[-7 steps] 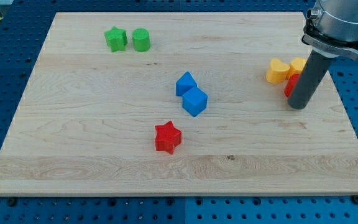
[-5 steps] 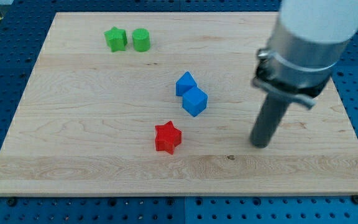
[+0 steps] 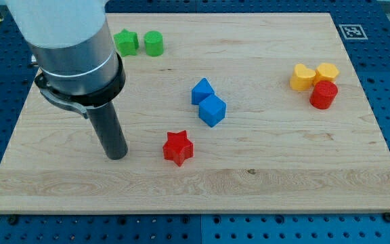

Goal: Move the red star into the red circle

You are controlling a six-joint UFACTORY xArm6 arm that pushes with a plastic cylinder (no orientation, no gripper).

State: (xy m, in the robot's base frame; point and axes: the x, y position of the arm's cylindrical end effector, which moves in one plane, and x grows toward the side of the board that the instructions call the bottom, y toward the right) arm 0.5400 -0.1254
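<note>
My tip point(image 3: 117, 156) sits on the wooden board point(image 3: 263, 183) at lower left of centre, just to the view's left of the red star point(image 3: 178, 148), a small gap between them, not touching. No claw on this arm, only the dark rod, so no open or closed state to give. Red circle point(image 3: 323, 95) is far off at the view's right, touching the yellow heart point(image 3: 302, 76) and another yellow block point(image 3: 327, 70). Two blue blocks point(image 3: 208, 102) touch each other above-right of the star. Green star point(image 3: 126, 42) and green cylinder point(image 3: 154, 43) sit near the top left.
</note>
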